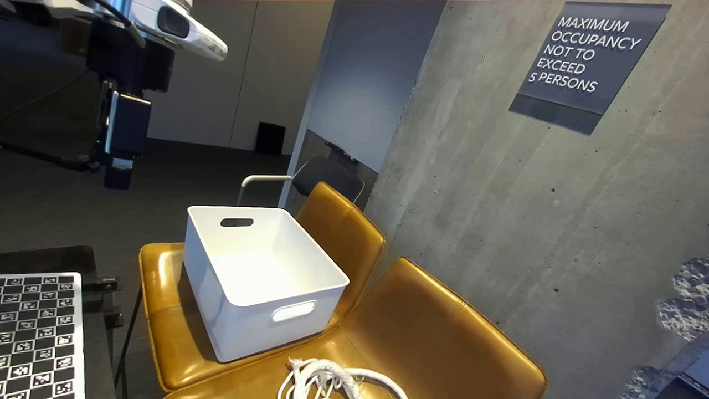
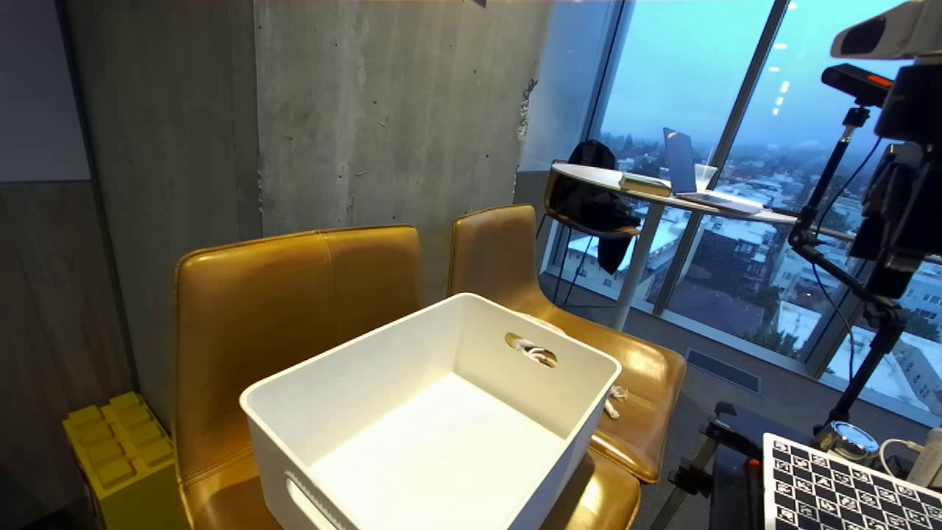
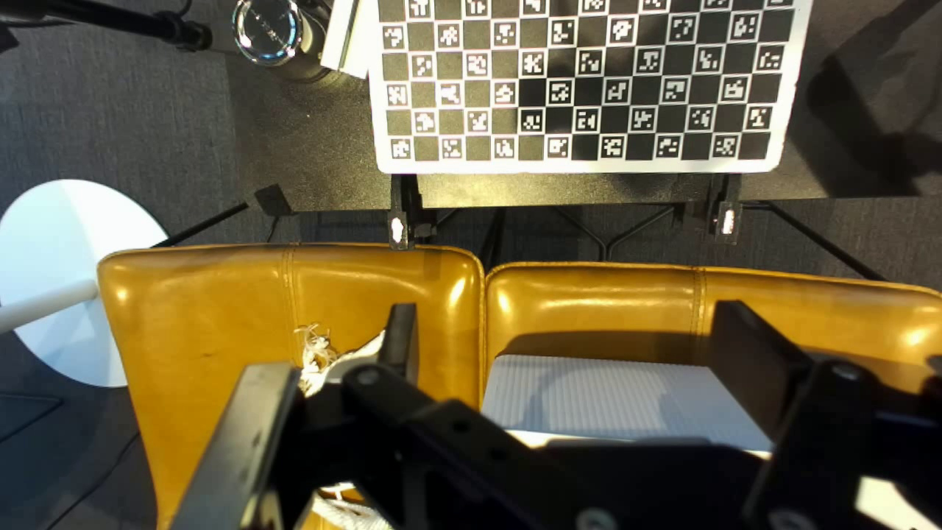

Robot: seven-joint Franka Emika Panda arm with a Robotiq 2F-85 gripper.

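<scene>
Sitting below parted fingers (image 3: 759,368), white bin (image 1: 263,267)

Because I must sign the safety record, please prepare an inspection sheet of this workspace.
Surface: two tan padded chairs, side by side.
Work things: open white plastic bin on one chair; white stranded rope on the other.
Clutter: black and white checkered board and shiny round object, on a black table.
Grippers: black two-finger gripper, open, holding nothing, clear of the bin.
Cables: black cable at the white arm; white cable beside the checkered board.
Surroundings: grey concrete wall, glass windows.
</scene>
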